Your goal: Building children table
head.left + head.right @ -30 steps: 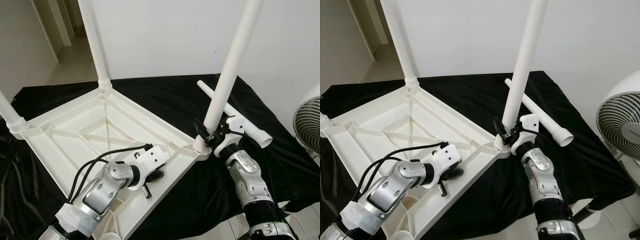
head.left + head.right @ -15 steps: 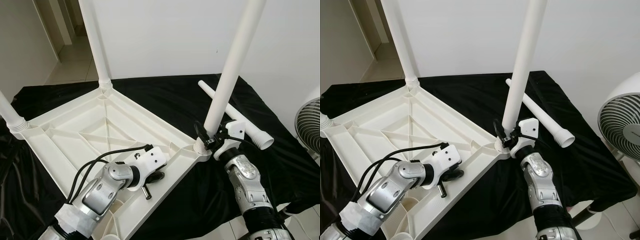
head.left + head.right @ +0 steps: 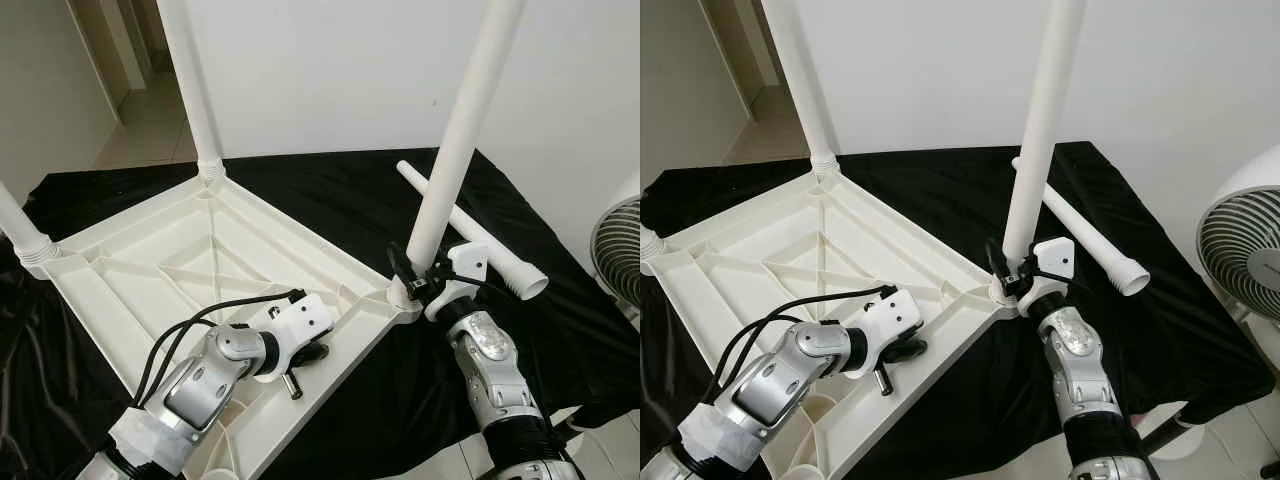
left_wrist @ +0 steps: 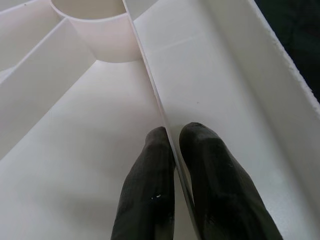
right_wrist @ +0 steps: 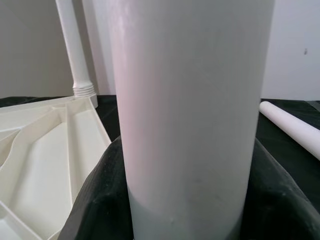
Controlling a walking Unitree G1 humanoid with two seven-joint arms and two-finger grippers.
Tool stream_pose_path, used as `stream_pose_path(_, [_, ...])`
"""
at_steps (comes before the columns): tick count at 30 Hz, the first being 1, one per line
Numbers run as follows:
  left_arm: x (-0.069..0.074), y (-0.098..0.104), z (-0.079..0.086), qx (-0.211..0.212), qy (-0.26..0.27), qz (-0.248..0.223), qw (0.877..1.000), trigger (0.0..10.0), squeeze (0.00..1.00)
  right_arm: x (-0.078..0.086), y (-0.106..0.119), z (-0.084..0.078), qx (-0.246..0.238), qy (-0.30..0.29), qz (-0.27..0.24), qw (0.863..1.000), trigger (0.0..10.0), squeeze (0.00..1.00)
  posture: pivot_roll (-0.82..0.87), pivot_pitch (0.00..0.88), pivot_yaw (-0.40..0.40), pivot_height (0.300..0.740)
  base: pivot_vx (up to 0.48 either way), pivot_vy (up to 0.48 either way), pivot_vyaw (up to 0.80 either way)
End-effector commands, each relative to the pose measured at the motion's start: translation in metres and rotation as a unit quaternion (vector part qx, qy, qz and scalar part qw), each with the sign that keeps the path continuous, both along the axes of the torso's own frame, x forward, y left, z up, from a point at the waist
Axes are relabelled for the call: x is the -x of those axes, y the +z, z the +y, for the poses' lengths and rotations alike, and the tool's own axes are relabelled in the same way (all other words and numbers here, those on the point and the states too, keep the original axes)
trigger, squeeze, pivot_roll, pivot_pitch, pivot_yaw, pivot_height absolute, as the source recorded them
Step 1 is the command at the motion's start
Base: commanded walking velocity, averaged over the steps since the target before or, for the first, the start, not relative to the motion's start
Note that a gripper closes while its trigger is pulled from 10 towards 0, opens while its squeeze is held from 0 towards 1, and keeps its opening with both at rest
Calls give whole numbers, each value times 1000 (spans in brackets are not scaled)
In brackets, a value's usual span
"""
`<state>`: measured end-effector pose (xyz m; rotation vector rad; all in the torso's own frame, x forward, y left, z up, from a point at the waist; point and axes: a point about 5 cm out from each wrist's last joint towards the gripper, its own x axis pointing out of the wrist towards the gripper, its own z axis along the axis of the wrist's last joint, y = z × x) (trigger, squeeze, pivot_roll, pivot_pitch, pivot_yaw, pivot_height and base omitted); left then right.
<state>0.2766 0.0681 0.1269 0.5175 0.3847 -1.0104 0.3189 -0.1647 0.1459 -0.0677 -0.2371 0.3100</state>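
Fingers of right gripper (image 3: 412, 283) clamped round upright table leg (image 3: 458, 140); left gripper (image 4: 174, 145) pinching rib (image 4: 150, 85) of inverted tabletop (image 3: 150, 260).

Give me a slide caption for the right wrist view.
Right pincer clasping a white table leg above the upturned tabletop, spare leg lying on black cloth.

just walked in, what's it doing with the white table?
The robot is assembling an upside-down white tabletop on a black cloth. Its right claw grips the base of a leg standing in the near right corner socket. The left claw pinches a thin rib on the tabletop's underside, apparently steadying it. Two more legs stand in other corners; one spare leg lies on the cloth. A fan stands to the right.
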Motion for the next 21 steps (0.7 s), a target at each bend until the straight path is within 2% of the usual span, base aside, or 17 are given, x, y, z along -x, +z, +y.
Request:
stream_pose_path(1, [-3,7,9,-6,15,-16,1000,10000,0,8,-49,-22,14,-83,123,989,10000,0,31,50,81,740,0,0,0])
stream_pose_path(3, [-3,7,8,-6,14,-16,1000,10000,0,8,-49,-21,13,-92,121,988,10000,0,31,50,81,740,0,0,0])
stream_pose_path(6, [-3,8,8,-5,13,-17,1000,10000,0,8,-46,-12,-16,-154,108,982,10000,0,32,55,74,740,0,0,0])
stream_pose_path(8, [-3,8,8,-5,13,-17,1000,10000,0,8,-46,-12,-22,-164,108,980,10000,0,32,55,74,740,0,0,0])
stream_pose_path(13, [-3,9,6,-3,13,-18,1000,10000,0,7,-47,2,-20,-212,108,971,10000,0,36,58,65,740,0,0,0])
stream_pose_path(21, [-3,10,6,-1,16,-20,1000,10000,0,8,-46,8,-18,-259,93,961,10000,0,43,60,55,740,0,0,0])
